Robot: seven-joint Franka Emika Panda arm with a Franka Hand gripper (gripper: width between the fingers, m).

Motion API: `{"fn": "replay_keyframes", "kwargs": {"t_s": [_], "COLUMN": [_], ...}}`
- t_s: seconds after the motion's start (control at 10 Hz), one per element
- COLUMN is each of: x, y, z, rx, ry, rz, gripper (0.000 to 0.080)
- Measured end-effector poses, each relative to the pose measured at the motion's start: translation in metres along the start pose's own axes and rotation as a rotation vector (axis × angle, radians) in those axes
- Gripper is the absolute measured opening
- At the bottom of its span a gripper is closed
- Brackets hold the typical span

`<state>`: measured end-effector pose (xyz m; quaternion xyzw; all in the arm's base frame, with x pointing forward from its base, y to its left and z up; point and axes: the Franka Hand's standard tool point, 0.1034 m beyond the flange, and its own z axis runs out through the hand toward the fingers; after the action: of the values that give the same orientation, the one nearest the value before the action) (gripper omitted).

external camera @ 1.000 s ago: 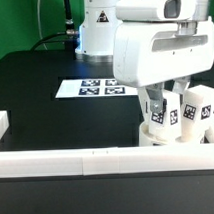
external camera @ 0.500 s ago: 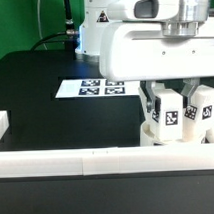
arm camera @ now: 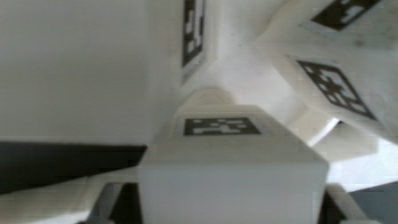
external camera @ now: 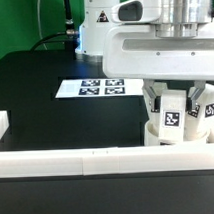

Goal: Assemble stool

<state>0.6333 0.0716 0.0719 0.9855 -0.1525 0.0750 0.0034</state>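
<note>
One stool leg stands upright on the seat, near the front rail on the black worktop. The claw grasps this leg.

- My table is a flat black surface.
- The marker board lies flat on it, toward the far side.
- A long white rail runs along its near edge.
- A short white block sits at the exterior view's left.
- The stool stands on it at the exterior view's right, behind the rail.
</note>
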Motion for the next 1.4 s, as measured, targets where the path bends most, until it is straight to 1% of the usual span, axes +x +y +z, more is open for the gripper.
{"fn": "replay_keyframes", "kwargs": {"t_s": [0.1, 0.2, 0.3, 0.5, 0.7, 1.1, 1.4], "x": [0.0, -0.001, -0.003, -0.007, -0.006, -0.004, -0.005], "y": [0.0, -0.001, -0.003, -0.008, -0.006, -0.002, 0.003], "z": [0.0, 0.0, 0.0, -0.001, -0.001, -0.001, -0.003], "rx": [0.001, 0.012, 0.031, 0.047, 0.038, 0.042, 0.051], "ry": [0.0, -0.001, 0.002, -0.008, -0.003, -0.006, 0.003], "rz": [0.061, 0.182, 0.328, 0.587, 0.691, 0.893, 1.235], "gripper": [0.034, 0.034, 0.034, 0.034, 0.034, 0.034, 0.034]}}
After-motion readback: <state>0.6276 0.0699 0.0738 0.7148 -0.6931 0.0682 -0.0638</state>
